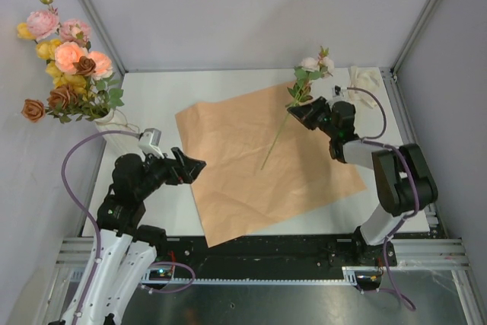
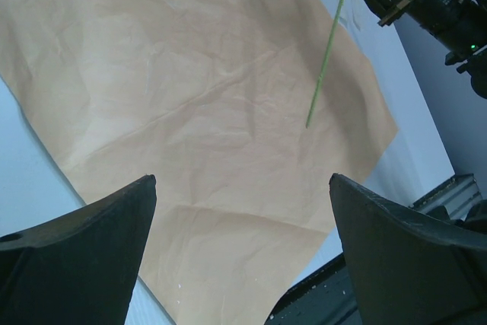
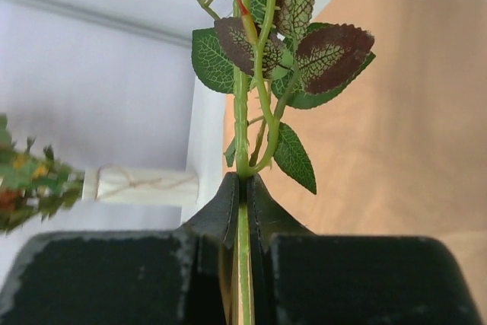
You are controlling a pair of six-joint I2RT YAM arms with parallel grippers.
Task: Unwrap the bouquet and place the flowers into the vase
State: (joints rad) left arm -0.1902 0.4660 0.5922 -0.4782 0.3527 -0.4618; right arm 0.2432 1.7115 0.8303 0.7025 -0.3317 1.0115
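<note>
Your right gripper [image 3: 243,182] grips the flower stem [image 1: 275,141]; the vase [image 1: 114,121] stands well left, nearer your wide-open left gripper [image 1: 196,167]

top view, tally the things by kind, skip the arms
vase: 1
flower bunch: 1
single flower stem: 1
paper sheet: 1
ribbon: 1
total: 5

L gripper [image 2: 242,182]: btwn fingers & ahead only flat paper sheet [image 2: 190,97] & lower end of flower stem, free passage. R gripper [image 3: 243,180] fingers pinch flower stem [image 3: 242,127]; leaves [image 3: 327,55] crowd just above tips. Vase [image 1: 116,121] w/ blooms [image 1: 68,55] stands behind L fingers.
</note>
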